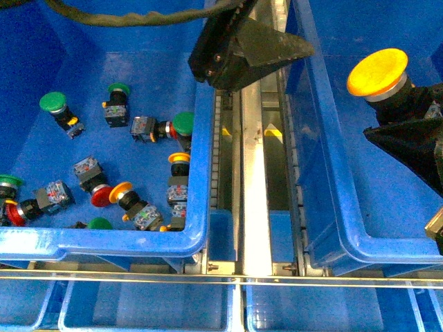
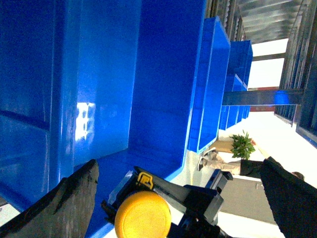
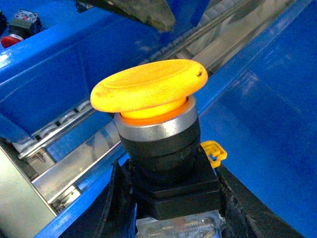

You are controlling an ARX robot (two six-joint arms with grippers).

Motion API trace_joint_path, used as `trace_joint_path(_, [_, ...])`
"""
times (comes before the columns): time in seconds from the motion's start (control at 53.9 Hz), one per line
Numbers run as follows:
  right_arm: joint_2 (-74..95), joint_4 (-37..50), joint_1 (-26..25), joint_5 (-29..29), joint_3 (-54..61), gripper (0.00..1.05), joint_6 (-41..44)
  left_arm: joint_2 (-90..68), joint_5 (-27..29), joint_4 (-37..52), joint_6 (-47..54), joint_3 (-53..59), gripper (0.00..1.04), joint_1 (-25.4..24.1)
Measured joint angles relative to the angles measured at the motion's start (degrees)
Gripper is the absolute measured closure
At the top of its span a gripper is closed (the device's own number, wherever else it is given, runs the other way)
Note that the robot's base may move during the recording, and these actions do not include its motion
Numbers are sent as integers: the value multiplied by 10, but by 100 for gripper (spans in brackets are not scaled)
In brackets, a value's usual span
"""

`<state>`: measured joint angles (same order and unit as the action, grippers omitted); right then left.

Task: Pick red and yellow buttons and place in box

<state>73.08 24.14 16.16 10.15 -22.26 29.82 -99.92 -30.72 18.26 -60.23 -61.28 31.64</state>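
My right gripper (image 1: 408, 104) is shut on a yellow button (image 1: 377, 72), cap up, hanging over the large blue box (image 1: 325, 166) on the right. In the right wrist view the yellow button (image 3: 148, 91) stands upright with its black body clamped in the right gripper (image 3: 171, 198), and the box floor (image 3: 277, 114) lies beyond it. My left gripper (image 1: 242, 45) hangs open at the top centre, holding nothing. Its wrist view shows the left gripper (image 2: 178, 208) wide apart, with the yellow button (image 2: 142, 215) beyond it. In the left bin (image 1: 104, 238) lie three red buttons (image 1: 100, 197) and two more yellow buttons (image 1: 121, 191), (image 1: 178, 158).
Several green-capped buttons (image 1: 52, 102) are mixed among the others in the left bin. A metal roller rail (image 1: 252, 173) runs between the bin and the box. Smaller blue trays (image 1: 145, 304) sit along the near edge below. A tall blue bin wall (image 2: 99, 74) fills the left wrist view.
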Motion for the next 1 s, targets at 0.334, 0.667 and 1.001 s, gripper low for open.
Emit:
trace_joint_path(0.334, [-22, -30, -53, 11, 1, 69, 17, 161, -32, -78, 99, 152, 8, -101])
trace_joint_path(0.667, [-39, -33, -121, 15, 0, 69, 4, 414, -91, -290, 394, 318, 8, -345])
trace_joint_path(1.001, [-29, -33, -120, -48, -32, 69, -65, 552, 253, 99, 563, 530, 38, -322])
